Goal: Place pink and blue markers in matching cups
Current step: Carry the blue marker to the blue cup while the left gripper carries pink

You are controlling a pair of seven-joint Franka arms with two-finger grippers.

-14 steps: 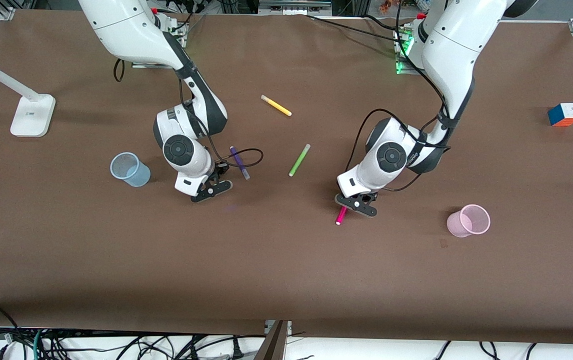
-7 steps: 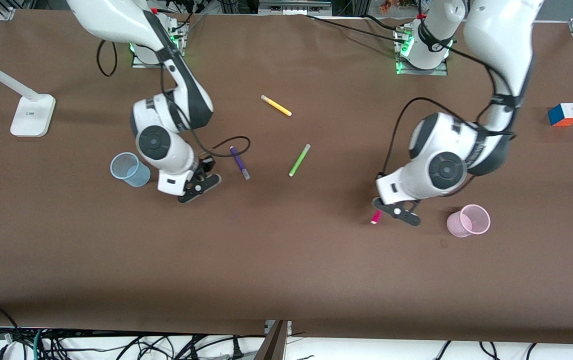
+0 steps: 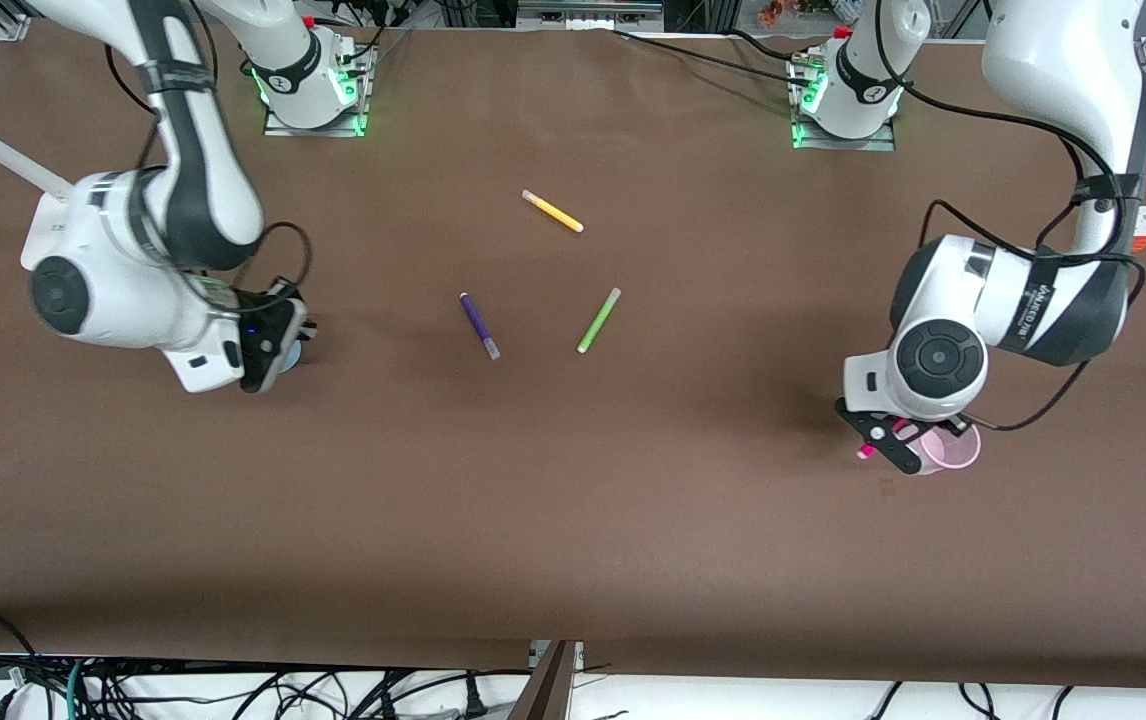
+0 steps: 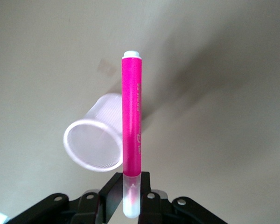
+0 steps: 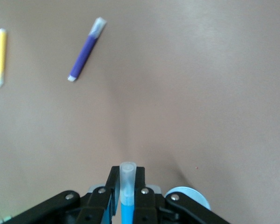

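now the left gripper (image 3: 885,446) is pinching the pink marker (image 4: 131,135) by its cap, barrel pointing toward twelve o'clock, the pink cup (image 4: 95,140) lying just beside it. meanwhile the right gripper (image 3: 268,352) is clamping the blue marker (image 5: 127,200) over the blue cup (image 5: 189,198).

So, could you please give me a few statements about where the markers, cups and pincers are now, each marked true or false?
1. The left pincer grips the magenta-pink felt marker. True.
2. That marker stands inside the pale pink plastic cup. False: it is beside the rim, not in.
3. The right pincer is empty. False: it holds the bright blue marker.
4. The dark purple marker lies on the brown table. True.
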